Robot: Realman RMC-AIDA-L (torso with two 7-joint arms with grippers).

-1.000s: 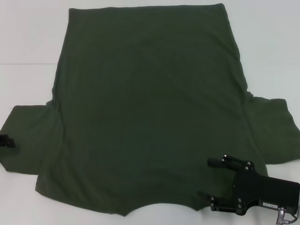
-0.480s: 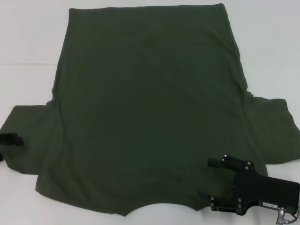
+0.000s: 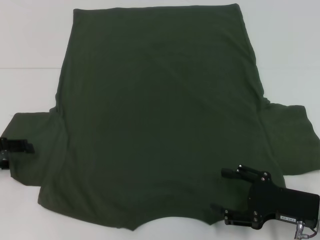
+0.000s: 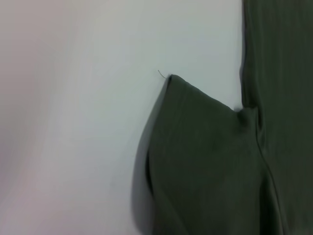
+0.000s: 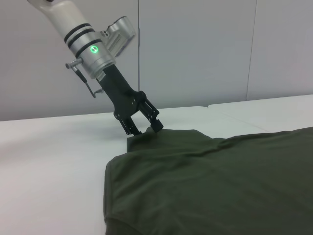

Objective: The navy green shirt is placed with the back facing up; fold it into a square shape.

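Observation:
The navy green shirt lies spread flat on the white table, plain back up, collar notch at the near edge and hem at the far side. My left gripper is at the outer edge of the shirt's left sleeve. In the right wrist view the left gripper is open, its tips at the sleeve's corner. The left wrist view shows that sleeve and part of the shirt's body on the table, not its own fingers. My right gripper rests open over the shirt's near right shoulder, fingers pointing towards the collar.
The white table shows bare on both sides of the shirt and beyond the hem. A seam in the table top runs out from the shirt's left. Grey wall panels stand behind the table.
My left gripper has slid in from the left edge towards the sleeve, farther over the cloth than before. The right gripper and the shirt have stayed still.

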